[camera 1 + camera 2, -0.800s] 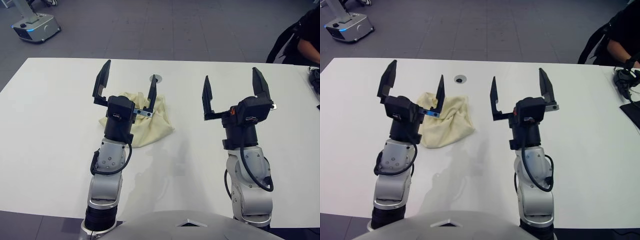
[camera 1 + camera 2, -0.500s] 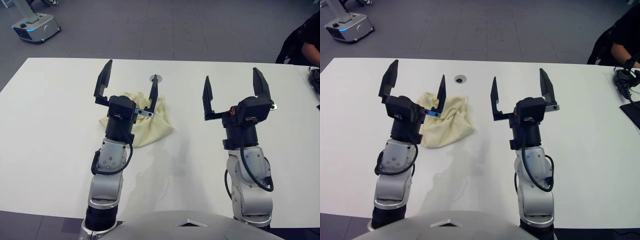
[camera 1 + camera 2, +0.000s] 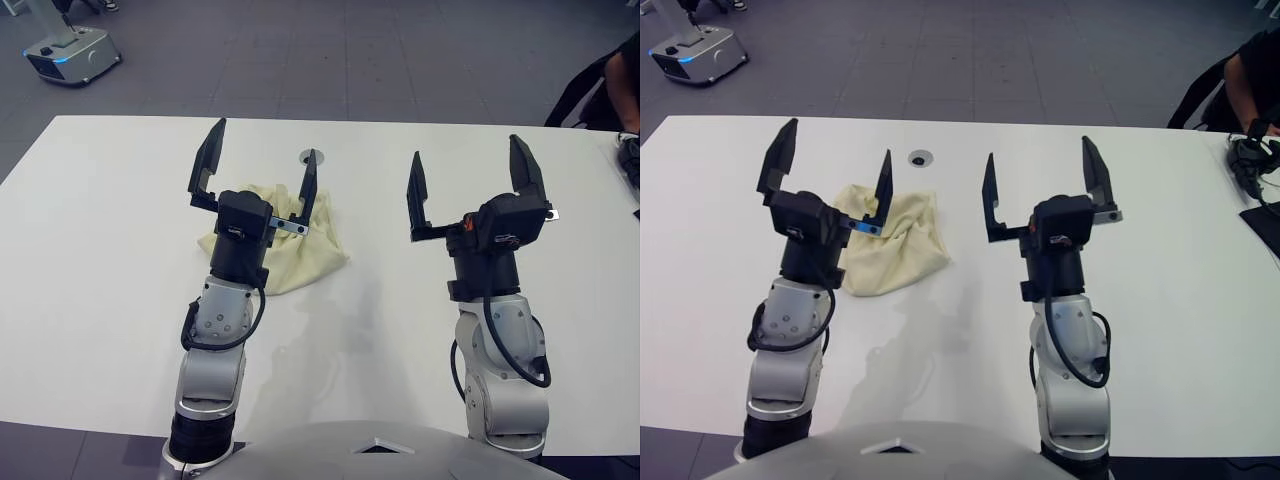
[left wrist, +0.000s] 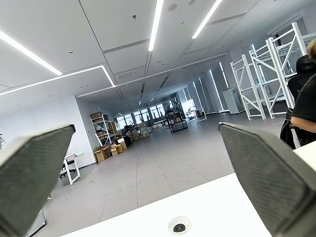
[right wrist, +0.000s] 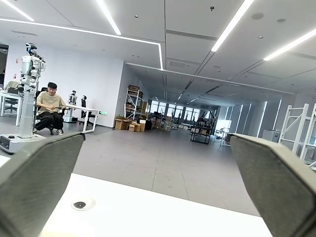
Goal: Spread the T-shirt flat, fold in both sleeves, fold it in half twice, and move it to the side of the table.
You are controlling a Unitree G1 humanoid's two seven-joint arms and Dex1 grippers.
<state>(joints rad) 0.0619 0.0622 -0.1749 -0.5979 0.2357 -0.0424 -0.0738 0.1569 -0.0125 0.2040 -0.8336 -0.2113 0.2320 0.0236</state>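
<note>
A cream T-shirt (image 3: 300, 250) lies crumpled in a heap on the white table (image 3: 100, 220), left of centre. My left gripper (image 3: 263, 142) is raised above the heap's near side, pointing up and forward, open with nothing between its fingers (image 4: 34, 168). The left wrist hides part of the cloth. My right gripper (image 3: 467, 150) is held up to the right of the shirt, clear of it, also open and empty, its two fingers (image 5: 276, 182) spread wide.
A round cable hole (image 3: 920, 157) sits in the tabletop just beyond the shirt. Black gear (image 3: 1245, 160) lies at the table's far right edge. A wheeled robot base (image 3: 70, 55) stands on the floor beyond the table's left corner.
</note>
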